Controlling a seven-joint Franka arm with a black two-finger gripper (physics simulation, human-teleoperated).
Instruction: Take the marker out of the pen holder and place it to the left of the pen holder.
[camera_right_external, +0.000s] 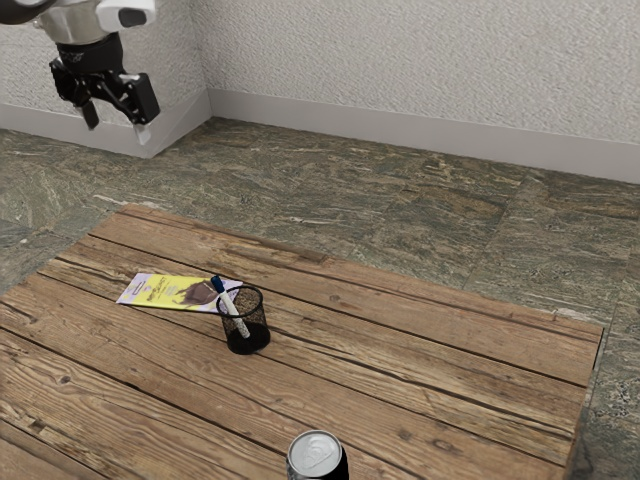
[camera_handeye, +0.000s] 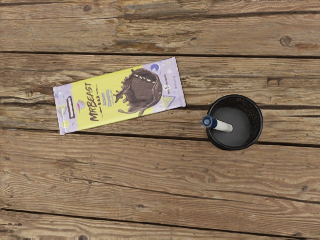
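Tbl (camera_right_external: 430, 375): 1 mkr (camera_handeye: 222, 126) in 1 pen hldr (camera_handeye: 259, 125).

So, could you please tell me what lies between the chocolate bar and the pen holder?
In the wrist view, bare tabletop separates the chocolate bar from the pen holder; the marker's blue end pokes over the rim toward that stretch.

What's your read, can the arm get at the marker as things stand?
Probably yes. The gripper is open and empty, and the marker leans in the holder with its blue end above the rim, nothing over it. The lean may make the grip a bit fussy.
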